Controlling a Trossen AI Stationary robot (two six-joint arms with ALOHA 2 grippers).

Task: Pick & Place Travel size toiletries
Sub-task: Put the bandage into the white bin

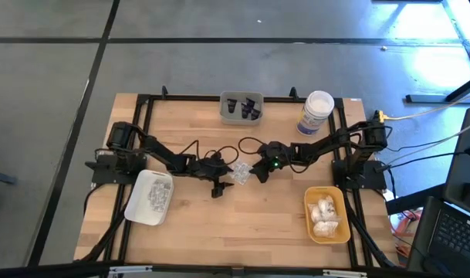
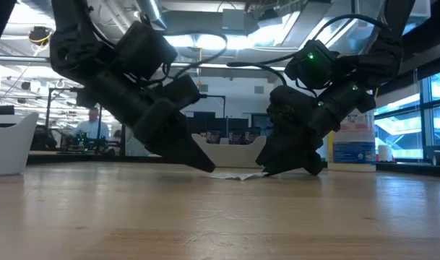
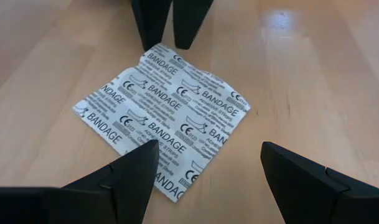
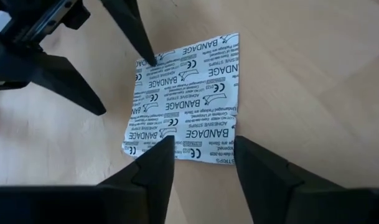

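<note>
A flat, square paper packet point(image 3: 163, 118) lies on the bare wood of the worktop point(image 1: 242, 208) near its middle, between the two grippers. It is white to silvery, slightly crinkled, with one corner lifted a little, and is printed all over in rows of dark text reading "BANDAGE" and "ADHESIVE STRIPS" alongside CE marks and a small bandage drawing. In the high view it shows as a pale patch point(image 1: 239, 173) between the two dark arms, and in the low view it is a thin pale sliver point(image 2: 238, 174) flat on the wood. The left gripper point(image 1: 218, 188) is low over the worktop at one edge of the packet with its jaws spread wide and holding nothing; one fingertip point(image 3: 139, 163) overlaps the packet's edge in the left wrist view, the other stands off it over bare wood. The right gripper point(image 1: 259, 171) comes in from the opposite side, its jaws parted and empty, the tips right at the packet's border in the right wrist view point(image 4: 184, 102). A white tray point(image 1: 149, 198) holding more packets sits at the left, a yellow tray point(image 1: 327, 215) with white puffy bundles at the right, a grey tray point(image 1: 241, 108) with dark items at the far edge, and a white jar point(image 1: 316, 113) with a blue label beside it.
</note>
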